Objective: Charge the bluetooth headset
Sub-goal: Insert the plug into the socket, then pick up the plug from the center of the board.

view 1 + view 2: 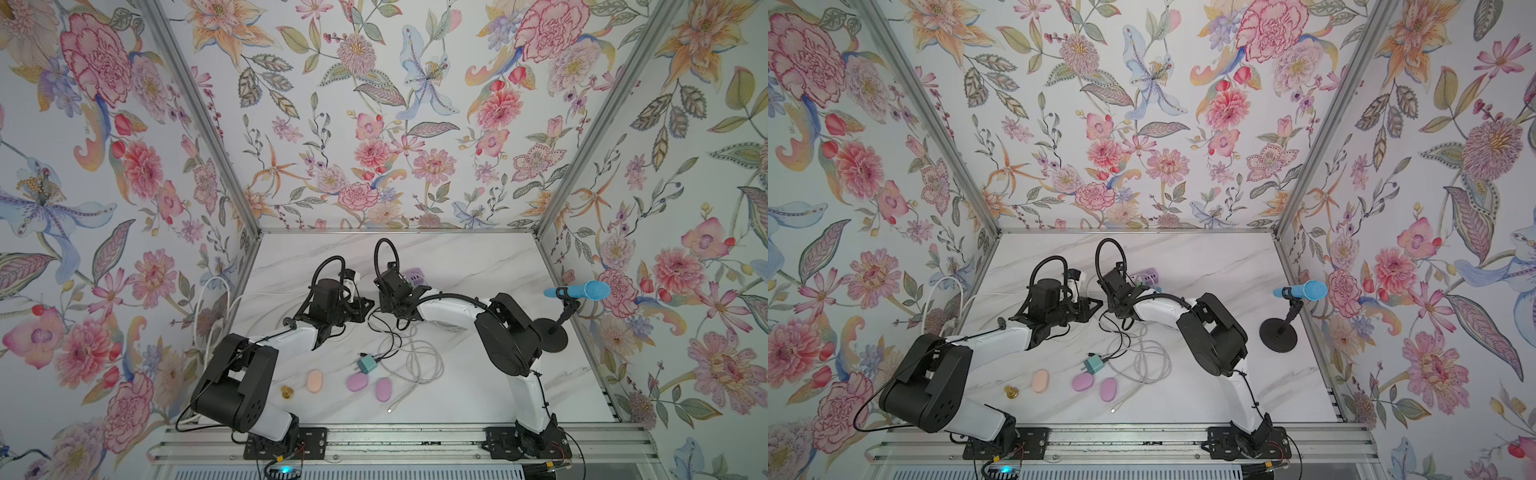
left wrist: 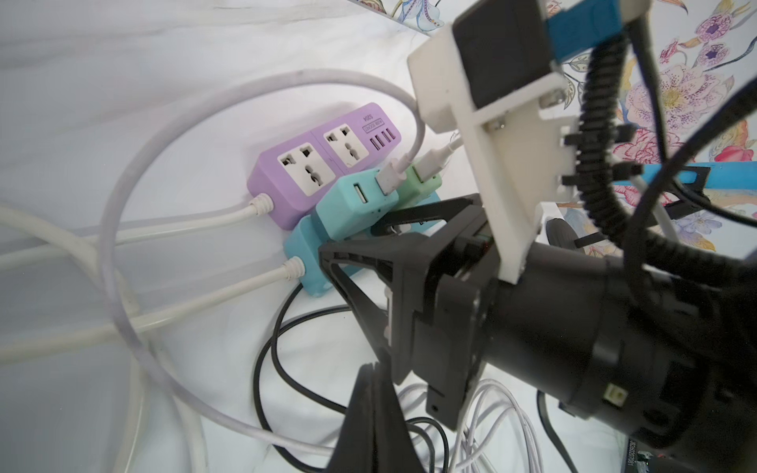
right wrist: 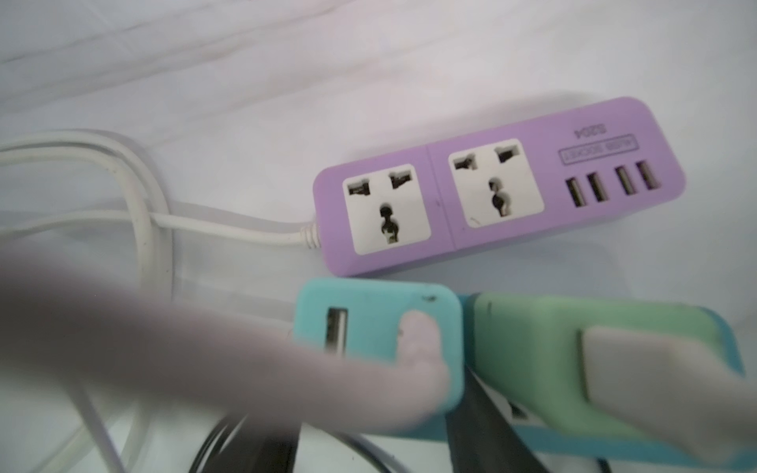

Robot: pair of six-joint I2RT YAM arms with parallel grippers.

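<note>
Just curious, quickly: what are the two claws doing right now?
Left gripper: shut; nothing seen in it.
Right gripper: open, jaws apart beside the teal charger.

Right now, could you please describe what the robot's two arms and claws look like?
Both the left arm and right arm have glossy white link shells joined by bulky black joint housings, on black base plates. A black corrugated hose loops over each wrist. The right claw has black, open-framed triangular fingers and a white camera bracket; the left claw is black too.
</note>
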